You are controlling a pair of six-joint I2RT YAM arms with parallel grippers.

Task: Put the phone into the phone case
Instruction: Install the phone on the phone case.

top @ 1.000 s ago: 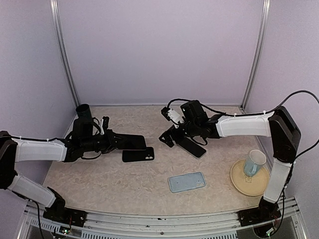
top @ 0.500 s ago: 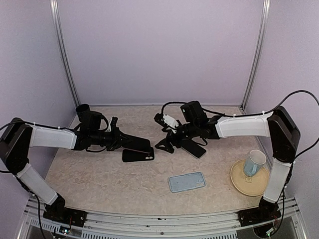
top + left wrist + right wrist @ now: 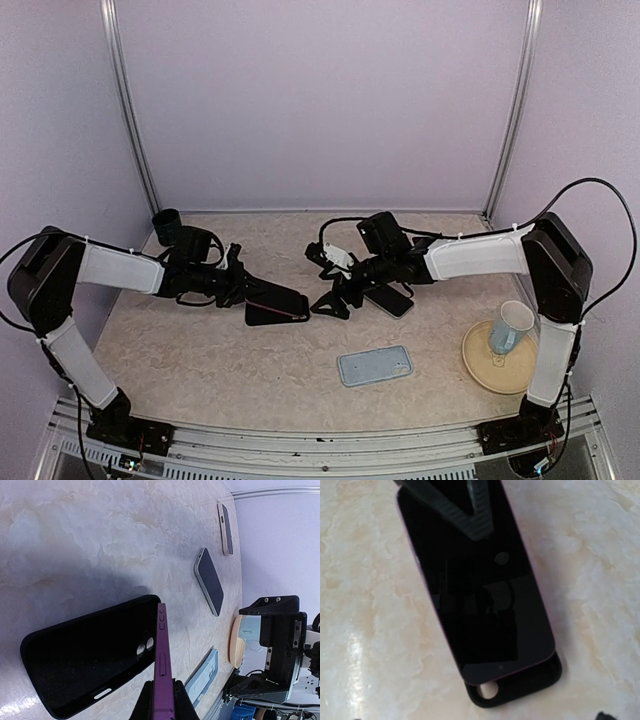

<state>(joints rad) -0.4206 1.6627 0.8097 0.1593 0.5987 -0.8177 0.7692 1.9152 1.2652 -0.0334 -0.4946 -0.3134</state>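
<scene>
My left gripper (image 3: 250, 293) is shut on the purple phone (image 3: 278, 298), which the left wrist view shows edge-on between the fingers (image 3: 162, 700). The phone slants down over the black phone case (image 3: 277, 315), which lies open side up on the table (image 3: 90, 660). In the right wrist view the phone's dark screen (image 3: 480, 590) covers most of the case. Only the case's end with the camera hole (image 3: 520, 685) shows past it. My right gripper (image 3: 335, 298) stands open just right of the case's end, with nothing in it.
A light blue case (image 3: 375, 365) lies near the front. Another dark phone (image 3: 392, 298) lies under the right arm. A tan plate (image 3: 478, 368) with a pale mug (image 3: 510, 327) stands at the right. A black cup (image 3: 165, 225) stands at the back left.
My left gripper carried the phone right and down until it lay over the black case. My right gripper moved left toward the case's right end.
</scene>
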